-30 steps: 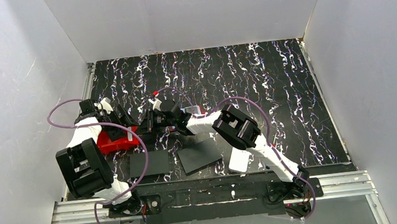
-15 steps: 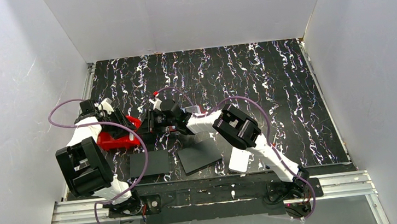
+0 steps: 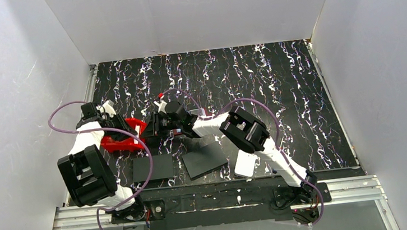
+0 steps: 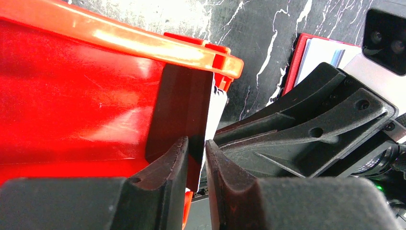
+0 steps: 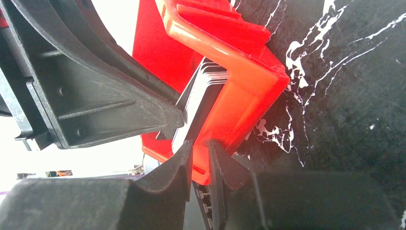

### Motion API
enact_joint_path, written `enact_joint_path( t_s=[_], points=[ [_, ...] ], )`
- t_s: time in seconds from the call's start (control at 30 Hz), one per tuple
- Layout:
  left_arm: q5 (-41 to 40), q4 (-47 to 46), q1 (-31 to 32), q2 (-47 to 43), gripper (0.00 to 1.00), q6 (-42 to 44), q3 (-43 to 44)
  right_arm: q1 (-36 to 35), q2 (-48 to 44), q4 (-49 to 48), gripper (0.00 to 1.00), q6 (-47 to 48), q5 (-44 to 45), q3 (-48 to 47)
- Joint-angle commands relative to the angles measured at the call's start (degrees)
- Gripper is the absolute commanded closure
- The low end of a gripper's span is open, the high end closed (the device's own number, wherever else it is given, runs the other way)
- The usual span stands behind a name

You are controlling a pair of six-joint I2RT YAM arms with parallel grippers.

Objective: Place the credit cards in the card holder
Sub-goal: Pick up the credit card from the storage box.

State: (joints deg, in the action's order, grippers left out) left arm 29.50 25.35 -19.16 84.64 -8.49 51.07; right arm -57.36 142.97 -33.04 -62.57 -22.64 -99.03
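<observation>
Jaws of our left gripper (image 4: pixel 195 146) pinch upright credit cards (image 4: pixel 191 110); right gripper (image 5: pixel 201 153) clamps the red bin (image 4: pixel 72 96). Left arm (image 3: pixel 88 140) and right arm (image 3: pixel 213 124) stretch low, meeting.

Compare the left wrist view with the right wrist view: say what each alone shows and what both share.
Left wrist only: the card holder on the table, pale cards showing in it, past the corner of the red bin. Right wrist only: the credit cards as a stack standing on edge in the bin's corner. Both: the bin, cards inside it, and the left end effector and right end effector close together at that corner.
</observation>
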Motion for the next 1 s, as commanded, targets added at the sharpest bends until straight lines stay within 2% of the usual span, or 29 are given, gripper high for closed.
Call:
enact_joint_path(
  t_s=[0.0, 0.4, 0.6, 0.97],
  points=[
    [0.82, 1.55, 0.21, -2.88, 0.82, 0.77, -0.72, 0.56, -3.53, -0.49, 0.72, 1.14, 0.41, 1.54],
    [-3.96, 2.58, 0.99, -5.05, 0.95, 1.04, -0.75, 1.38, -6.64, -0.55, 0.72, 2.39, 0.45, 3.75],
    [-8.43, 4.45, 2.07, -6.97, 0.97, 1.69, 0.13, 1.68, -10.71, 3.81, 0.72, 7.61, 1.66, 4.44],
    [-14.39, 9.29, 2.61, -12.61, 0.99, 1.70, 3.76, 2.62, -16.66, 17.44, 0.67, 20.08, 5.04, 3.84]
  ],
)
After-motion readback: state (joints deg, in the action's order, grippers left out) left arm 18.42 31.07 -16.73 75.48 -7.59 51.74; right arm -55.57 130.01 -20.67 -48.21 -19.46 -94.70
